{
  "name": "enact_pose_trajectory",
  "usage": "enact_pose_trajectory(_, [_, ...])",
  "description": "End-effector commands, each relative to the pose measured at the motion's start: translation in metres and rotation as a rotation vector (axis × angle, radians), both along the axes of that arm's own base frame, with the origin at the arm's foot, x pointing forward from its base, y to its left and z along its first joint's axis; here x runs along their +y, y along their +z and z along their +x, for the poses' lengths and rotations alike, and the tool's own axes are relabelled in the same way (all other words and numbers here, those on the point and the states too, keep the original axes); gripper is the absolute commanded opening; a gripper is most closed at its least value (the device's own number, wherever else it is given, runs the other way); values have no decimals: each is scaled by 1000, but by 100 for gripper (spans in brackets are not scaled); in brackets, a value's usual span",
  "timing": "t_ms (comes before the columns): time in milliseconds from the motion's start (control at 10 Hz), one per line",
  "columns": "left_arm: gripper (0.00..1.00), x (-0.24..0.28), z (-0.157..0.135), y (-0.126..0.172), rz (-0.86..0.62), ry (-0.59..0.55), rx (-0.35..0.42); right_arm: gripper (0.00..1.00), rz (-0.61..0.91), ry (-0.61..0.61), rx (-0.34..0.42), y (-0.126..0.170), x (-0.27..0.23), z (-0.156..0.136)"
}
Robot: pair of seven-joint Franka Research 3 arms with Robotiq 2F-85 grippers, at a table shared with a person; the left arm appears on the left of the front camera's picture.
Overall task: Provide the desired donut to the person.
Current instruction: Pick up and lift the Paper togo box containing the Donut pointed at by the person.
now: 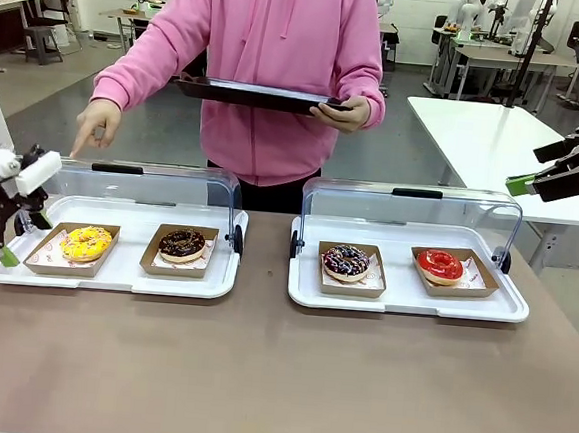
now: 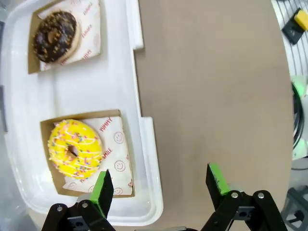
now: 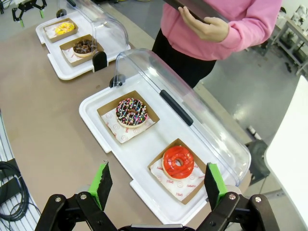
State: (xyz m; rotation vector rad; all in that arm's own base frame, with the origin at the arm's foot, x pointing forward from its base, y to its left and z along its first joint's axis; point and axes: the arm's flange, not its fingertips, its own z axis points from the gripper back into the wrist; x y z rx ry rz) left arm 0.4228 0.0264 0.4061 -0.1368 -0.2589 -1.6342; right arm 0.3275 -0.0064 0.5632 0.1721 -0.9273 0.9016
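Left tray [image 1: 131, 256], right tray [image 1: 401, 277], person [image 1: 271, 75] behind

Counting donuts first, four in all: one yellow donut [image 1: 87, 244], one chocolate donut [image 1: 182, 244], one sprinkled donut [image 1: 346, 262], one red donut [image 1: 440, 265]. Four brown cardboard trays [image 1: 43, 258] to match, one under each. Two white display trays, left tray [image 1: 114, 281] and right tray [image 1: 403, 304], carrying two donuts apiece. Two clear lids as well: left lid [image 1: 152, 182], right lid [image 1: 411, 204]. One person [image 1: 281, 75] across the way, two hands counted: pointing hand [image 1: 98, 123], holding hand [image 1: 346, 113]. One dark tray [image 1: 249, 95]. Two grippers, left gripper [image 2: 161, 184] and right gripper [image 3: 156, 184], two green-padded fingers each. One brown table [image 1: 257, 374].
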Motion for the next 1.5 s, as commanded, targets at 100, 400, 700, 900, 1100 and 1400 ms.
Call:
enact_pose_trajectory(100, [100, 19, 11, -30, 49, -36, -32, 100, 0, 7, 8, -1, -1, 0])
enact_pose_trajectory(400, [100, 19, 29, -61, 66, 16, -31, 100, 0, 7, 8, -1, -1, 0])
enact_pose_trajectory(700, [100, 24, 44, -69, 95, 67, -63, 100, 0, 7, 8, -1, -1, 0])
enact_pose_trajectory(900, [100, 24, 53, -75, 93, 59, -50, 100, 0, 7, 8, -1, -1, 0])
enact_pose_trajectory(1100, [100, 28, 55, -74, 103, 79, -61, 100, 0, 7, 8, -1, -1, 0])
enact_pose_trajectory(1400, [15, 26, 56, -77, 93, 82, -54, 100, 0, 7, 8, -1, -1, 0])
